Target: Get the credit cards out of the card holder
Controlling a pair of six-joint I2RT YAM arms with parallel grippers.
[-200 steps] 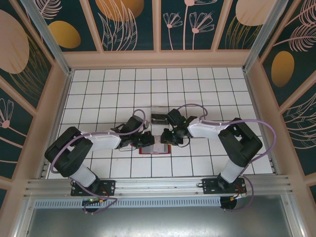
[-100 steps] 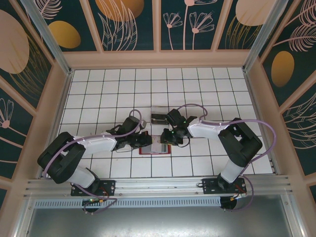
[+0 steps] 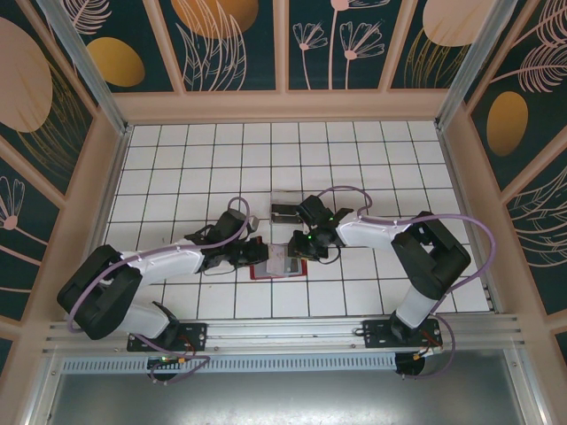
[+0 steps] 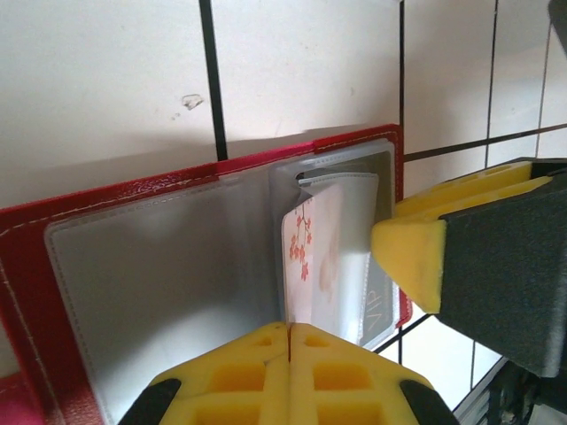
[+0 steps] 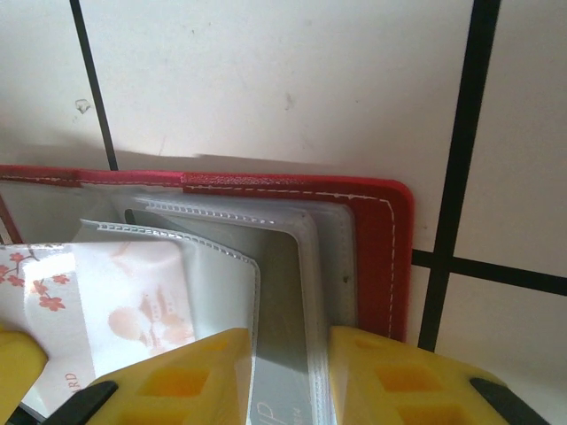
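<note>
Card holder [image 3: 276, 266] lies open on the tabletop [image 3: 354, 159], between both hands.
I see its clear sleeves [image 5: 266, 266] lifted off the grey lining; one carries a credit card [image 4: 323, 257] with a red blossom print. My right hand [image 5: 288, 354] straddles the right-side sleeve pages of the card holder. My left hand [image 4: 289, 332] has its fingers pressed together at the raised sleeve's edge; I cannot tell whether plastic is caught.

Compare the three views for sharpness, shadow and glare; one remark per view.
Top external: evenly lit and sharp, soft shadows on the tiles, holder small. Left wrist: crisp close-up, a grey shadow band on the tile above the holder's red edge. Right wrist: same shadow band, mild sheen on the clear sleeves, no harsh glare.
</note>
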